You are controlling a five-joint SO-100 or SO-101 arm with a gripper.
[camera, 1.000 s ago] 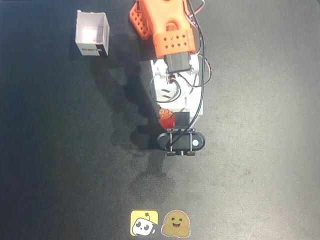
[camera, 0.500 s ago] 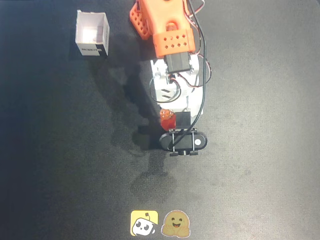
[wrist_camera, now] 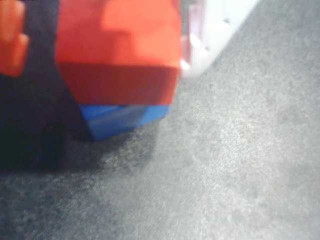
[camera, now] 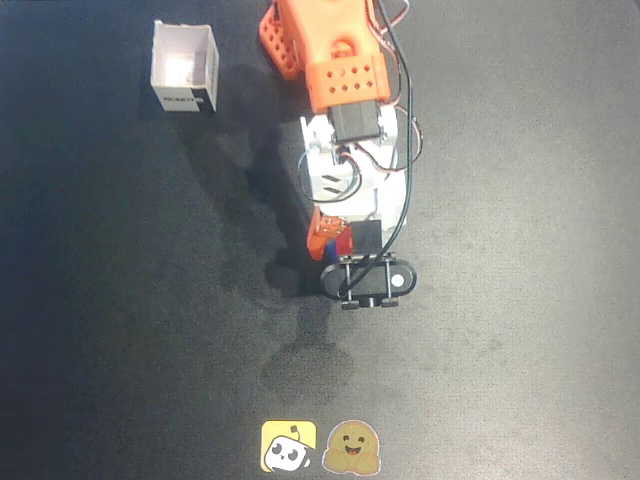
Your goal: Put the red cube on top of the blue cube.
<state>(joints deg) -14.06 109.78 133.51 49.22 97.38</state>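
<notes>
Red cube [wrist_camera: 117, 55] atop blue cube [wrist_camera: 120, 117] | white box [camera: 184, 68] far top-left

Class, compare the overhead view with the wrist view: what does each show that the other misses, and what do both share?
Overhead only: the open white box, two cartoon stickers and the orange-and-white arm. Wrist only: the small matte red cube sitting on the small matte blue cube, seen close. Shared: both cubes and the dark tabletop.

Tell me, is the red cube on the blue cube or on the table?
On the blue cube. In the wrist view the red cube sits above the blue cube, which rests on the dark table.
</notes>
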